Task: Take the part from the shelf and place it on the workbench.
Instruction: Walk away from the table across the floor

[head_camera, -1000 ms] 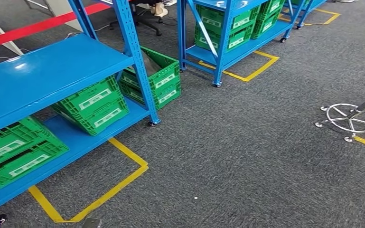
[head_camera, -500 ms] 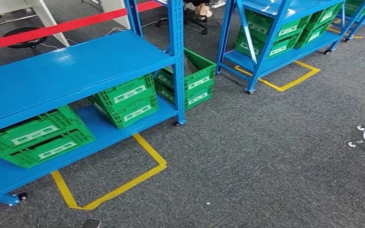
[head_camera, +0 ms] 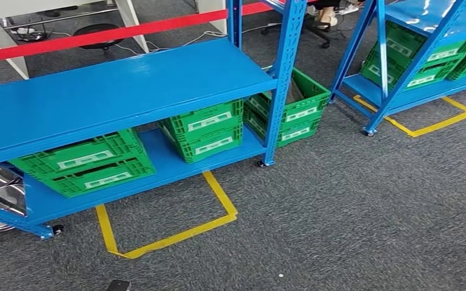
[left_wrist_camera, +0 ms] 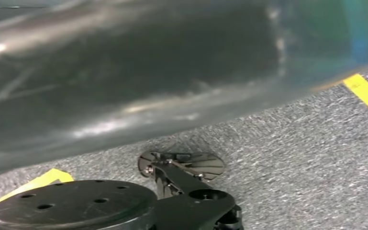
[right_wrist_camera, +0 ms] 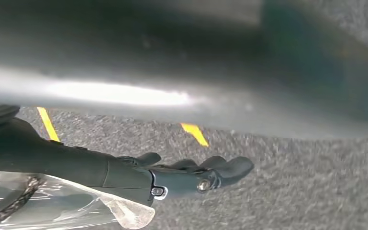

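My right hand (right_wrist_camera: 172, 178) hangs above the grey carpet, its dark fingers (right_wrist_camera: 229, 168) stretched out. A clear plastic bag (right_wrist_camera: 52, 206) with a dark cord-like part inside hangs against the underside of that hand's wrist, close to the lens, and the hand does not hold it. A blurred grey surface fills the near part of the left wrist view, and I cannot make out my left hand's fingers there. The blue shelf (head_camera: 127, 91) stands ahead in the head view, its middle board bare.
Two stacks of green crates (head_camera: 85, 162) (head_camera: 206, 128) sit on the shelf's bottom board, a third (head_camera: 291, 109) on the floor behind its post. A second blue rack (head_camera: 418, 36) with crates stands at the right. Yellow tape (head_camera: 169, 236) marks the carpet. A red barrier band (head_camera: 97, 35) runs behind.
The camera has turned left: the shelf and crates have slid right in the picture, the stool base at the right has left it, and a shiny metal thing has appeared at the left edge.
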Controlling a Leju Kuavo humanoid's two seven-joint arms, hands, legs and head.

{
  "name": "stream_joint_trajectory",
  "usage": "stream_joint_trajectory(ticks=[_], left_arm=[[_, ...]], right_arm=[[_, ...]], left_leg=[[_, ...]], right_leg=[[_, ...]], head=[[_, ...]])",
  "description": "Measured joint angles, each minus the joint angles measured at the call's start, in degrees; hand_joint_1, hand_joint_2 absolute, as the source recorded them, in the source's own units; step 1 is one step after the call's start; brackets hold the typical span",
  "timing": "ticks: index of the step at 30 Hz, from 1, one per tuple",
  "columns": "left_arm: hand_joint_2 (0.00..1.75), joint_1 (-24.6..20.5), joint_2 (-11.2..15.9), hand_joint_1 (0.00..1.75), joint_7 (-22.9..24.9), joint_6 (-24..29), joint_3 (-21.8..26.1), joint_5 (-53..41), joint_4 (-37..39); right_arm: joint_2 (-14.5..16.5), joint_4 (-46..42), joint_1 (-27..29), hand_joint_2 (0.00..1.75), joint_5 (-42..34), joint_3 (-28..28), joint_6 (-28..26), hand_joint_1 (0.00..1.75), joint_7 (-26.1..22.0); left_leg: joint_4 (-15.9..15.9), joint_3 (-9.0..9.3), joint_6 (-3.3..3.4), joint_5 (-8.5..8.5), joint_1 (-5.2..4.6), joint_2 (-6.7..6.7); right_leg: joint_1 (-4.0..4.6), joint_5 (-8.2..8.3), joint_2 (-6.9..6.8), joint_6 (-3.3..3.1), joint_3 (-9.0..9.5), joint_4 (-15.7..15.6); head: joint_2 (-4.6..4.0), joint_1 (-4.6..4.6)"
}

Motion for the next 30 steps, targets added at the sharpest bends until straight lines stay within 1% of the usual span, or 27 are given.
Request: stream_joint_trajectory(ticks=[1, 3, 4, 5, 6, 7, 8, 9, 10, 11, 12, 13, 14, 15, 16, 17, 18, 20, 21, 22, 23, 24, 25, 26, 28, 29, 30], left_arm=[[0.00, 0.1, 0.0, 0.00, 0.0, 0.1, 0.0, 0.0, 0.0], [0.00, 0.0, 0.1, 0.00, -0.1, 0.2, 0.0, -0.1, 0.0], [0.00, -0.1, 0.1, 0.00, -0.1, 0.2, 0.0, -0.1, 0.0], [0.00, -0.2, 0.1, 0.00, -0.1, 0.2, 0.0, -0.1, 0.0], [0.00, -0.2, 0.1, 0.00, -0.1, 0.2, 0.0, -0.1, 0.0], [0.00, -0.1, 0.1, 0.00, -0.1, 0.2, 0.0, -0.1, 0.0], [0.00, 0.1, 0.1, 0.00, -0.2, 0.2, 0.0, -0.1, 0.0], [0.00, 0.2, 0.1, 0.00, -0.2, 0.2, 0.0, -0.1, 0.0], [0.00, 0.4, 0.1, 0.00, -0.2, 0.2, 0.0, -0.1, 0.0], [0.00, 0.4, 0.1, 0.00, -0.2, 0.2, 0.0, -0.2, 0.0], [0.00, 0.3, 0.2, 0.00, -0.2, 0.2, 0.0, -0.2, 0.0], [0.00, 0.2, 0.2, 0.00, -0.3, 0.3, 0.0, -0.3, 0.0], [0.00, 0.2, 0.3, 0.00, -0.3, 0.3, 0.0, -0.3, 0.0], [0.00, 0.2, 0.3, 0.00, -0.3, 0.3, 0.0, -0.3, 0.0], [0.00, 0.3, 0.3, 0.00, -0.4, 0.3, 0.0, -0.3, 0.0], [0.00, 0.5, 0.3, 0.00, -0.4, 0.3, 0.0, -0.3, 0.0], [0.00, 0.5, 0.3, 0.00, -0.4, 0.4, 0.0, -0.3, 0.0], [0.00, 0.2, 0.2, 0.00, -0.4, 0.4, 0.0, -0.4, 0.0], [0.00, 0.1, 0.2, 0.00, -0.4, 0.4, 0.0, -0.4, 0.0], [0.00, 0.1, 0.1, 0.00, -0.4, 0.4, 0.0, -0.4, 0.0], [0.00, 0.2, 0.1, 0.00, -0.4, 0.5, 0.0, -0.5, 0.0], [0.00, 0.3, 0.1, 0.00, -0.4, 0.6, 0.0, -0.5, 0.0], [0.00, 0.4, 0.1, 0.00, -0.4, 0.6, 0.0, -0.5, 0.0], [0.00, 0.5, 0.1, 0.00, -0.3, 0.7, 0.1, -0.5, 0.0], [0.00, 0.5, 0.1, 0.00, -0.3, 0.8, 0.0, -0.7, 0.1], [0.00, 0.4, 0.0, 0.00, -0.2, 0.8, 0.0, -0.7, 0.1], [0.00, 0.4, 0.0, 0.00, -0.2, 0.8, 0.0, -0.8, 0.1]], right_arm=[[0.0, 0.0, 0.0, 0.00, 0.0, 0.0, 0.0, 0.00, 0.0], [0.0, 0.0, 0.1, 0.00, 0.0, 0.0, -0.1, 0.00, -0.1], [0.0, 0.0, 0.1, 0.00, 0.0, 0.0, -0.1, 0.00, -0.1], [0.0, 0.0, 0.2, 0.00, 0.0, 0.0, -0.1, 0.00, -0.1], [0.0, 0.0, 0.2, 0.00, 0.0, 0.0, -0.1, 0.00, -0.1], [0.0, 0.0, 0.2, 0.00, 0.0, 0.0, -0.1, 0.00, -0.1], [0.0, 0.0, 0.3, 0.00, 0.0, 0.0, -0.1, 0.00, -0.1], [0.0, 0.0, 0.2, 0.00, 0.0, 0.0, -0.1, 0.00, -0.1], [0.0, 0.0, 0.2, 0.00, 0.0, 0.0, -0.1, 0.00, -0.2], [0.0, 0.0, 0.2, 0.00, 0.0, 0.0, -0.1, 0.00, -0.2], [0.1, 0.0, 0.2, 0.00, 0.0, 0.0, 0.0, 0.00, -0.2], [0.1, 0.0, 0.1, 0.00, 0.0, 0.0, 0.0, 0.00, -0.3], [0.1, 0.0, 0.1, 0.00, 0.0, 0.0, 0.0, 0.00, -0.3], [0.1, 0.0, 0.0, 0.00, 0.0, 0.0, 0.1, 0.00, -0.3], [0.1, 0.0, -0.1, 0.00, 0.0, 0.0, 0.1, 0.00, -0.3], [0.1, 0.0, -0.2, 0.00, 0.0, 0.0, 0.1, 0.00, -0.3], [0.1, 0.0, -0.3, 0.00, 0.0, 0.0, 0.1, 0.00, -0.3], [0.1, 0.0, -0.3, 0.00, 0.0, 0.0, 0.1, 0.00, -0.3], [0.1, 0.0, -0.2, 0.00, 0.0, 0.0, 0.1, 0.00, -0.3], [0.1, 0.0, -0.1, 0.00, 0.0, 0.0, 0.1, 0.00, -0.3], [0.1, 0.0, 0.1, 0.00, 0.0, 0.0, 0.1, 0.00, -0.3], [0.1, 0.0, 0.2, 0.00, 0.0, 0.0, 0.1, 0.00, -0.3], [0.1, 0.0, 0.2, 0.00, 0.0, 0.0, 0.1, 0.00, -0.3], [0.1, 0.0, 0.4, 0.00, 0.0, 0.0, 0.1, 0.00, -0.3], [0.1, 0.0, 0.4, 0.00, 0.0, 0.0, 0.2, 0.00, -0.3], [0.1, 0.0, 0.4, 0.00, 0.0, 0.0, 0.2, 0.00, -0.3], [0.1, 0.0, 0.3, 0.00, 0.0, 0.0, 0.3, 0.00, -0.3]], left_leg=[[0.2, 0.03, -0.31, -0.26, 0.01, 0.53], [3.6, -1.35, -0.93, -1.82, -0.07, 3.08], [7.2, -3.27, -1.19, -3.15, -0.10, 4.66], [11.4, -5.74, -1.36, -4.50, -0.07, 5.53], [15.0, -8.08, -1.43, -5.28, -0.04, 5.92], [17.1, -9.69, -1.40, -5.01, -0.03, 6.06], [16.9, -10.22, -1.23, -3.52, -0.06, 6.11], [14.6, -9.75, -0.90, -1.06, -0.15, 6.28], [11.1, -8.62, -0.36, 1.60, -0.37, 6.84], [8.0, -7.47, 0.26, 3.36, -0.77, 7.87], [5.3, -6.33, 0.90, 4.09, -1.18, 8.82], [3.7, -5.62, 1.34, 3.90, -1.53, 9.57], [3.0, -5.26, 1.60, 3.20, -1.74, 9.73], [2.2, -4.66, 1.79, 2.85, -1.69, 9.23], [1.5, -4.05, 1.89, 2.78, -1.50, 8.69], [0.8, -3.26, 2.08, 2.76, -1.26, 8.09], [0.3, -2.44, 2.26, 2.72, -0.99, 7.56], [-0.3, -1.48, 2.43, 2.28, -0.62, 6.39], [-0.3, -1.07, 2.41, 1.88, -0.49, 5.70], [-0.3, -0.51, 2.33, 1.39, -0.38, 4.97], [-0.3, 0.23, 2.18, 0.84, -0.28, 4.24], [-0.3, 1.11, 1.99, 0.22, -0.16, 3.51], [-0.3, 2.04, 1.74, -0.46, -0.03, 2.81], [-0.2, 2.82, 1.44, -1.18, 0.03, 2.16], [-0.1, 3.71, 0.75, -2.48, 0.06, 0.99], [0.0, 3.93, 0.39, -2.87, 0.03, 0.62], [0.0, 4.03, 0.10, -3.03, 0.04, 0.38]], right_leg=[[-0.04, -0.19, -0.41, -0.35, 0.31, -0.2], [-0.17, -0.75, -1.55, -1.09, 1.21, -0.5], [-0.10, -1.17, -2.23, -1.33, 1.70, -0.5], [-0.03, -1.65, -2.95, -1.46, 2.17, -0.5], [0.04, -2.16, -3.64, -1.47, 2.70, -0.5], [0.11, -2.71, -4.25, -1.46, 3.34, -0.5], [0.17, -3.26, -4.79, -1.46, 4.05, -0.5], [0.26, -3.83, -5.29, -1.45, 4.86, -0.5], [0.35, -4.44, -5.81, -1.44, 5.55, -0.6], [0.48, -5.04, -6.35, -1.33, 6.17, -0.7], [0.59, -5.56, -6.87, -1.13, 6.62, -0.9], [0.68, -5.91, -7.46, -0.87, 7.00, -1.2], [0.75, -5.93, -7.90, -0.50, 7.58, -1.4], [0.74, -5.78, -8.28, -0.14, 8.14, -1.5], [0.69, -5.64, -8.04, 0.15, 8.48, -1.3], [0.63, -5.47, -7.05, 0.39, 8.19, -0.1], [0.55, -5.57, -5.84, 0.53, 6.83, 2.2], [0.47, -7.23, -3.64, 0.85, 1.75, 9.3], [0.45, -8.73, -3.32, 1.06, -1.01, 12.4], [0.44, -10.06, -3.24, 1.27, -3.21, 14.1], [0.42, -10.52, -3.20, 1.40, -4.58, 14.1], [0.36, -9.61, -3.08, 1.53, -5.16, 12.5], [0.22, -7.13, -2.64, 1.72, -5.12, 9.5], [0.05, -3.49, -1.80, 1.86, -4.89, 6.3], [-0.04, 1.00, -0.75, 1.19, -4.14, 2.3], [0.05, 1.72, -0.76, 0.53, -3.86, 1.8], [0.18, 1.24, -1.23, -0.19, -3.43, 1.8]], head=[[0.00, -0.04], [0.00, -0.30], [0.00, -0.42], [0.00, -0.51], [0.00, -0.50], [0.00, -0.51], [0.00, -0.52], [0.00, -0.54], [0.00, -0.54], [0.00, -0.46], [0.00, -0.42], [0.00, -0.36], [0.00, -0.30], [0.00, -0.34], [0.01, -0.27], [0.01, -0.21], [0.01, -0.13], [0.00, 0.04], [0.00, 0.06], [0.00, 0.08], [0.00, 0.08], [0.00, 0.07], [0.00, 0.09], [0.00, 0.13], [0.00, 0.25], [0.00, 0.33], [0.00, 0.38]])
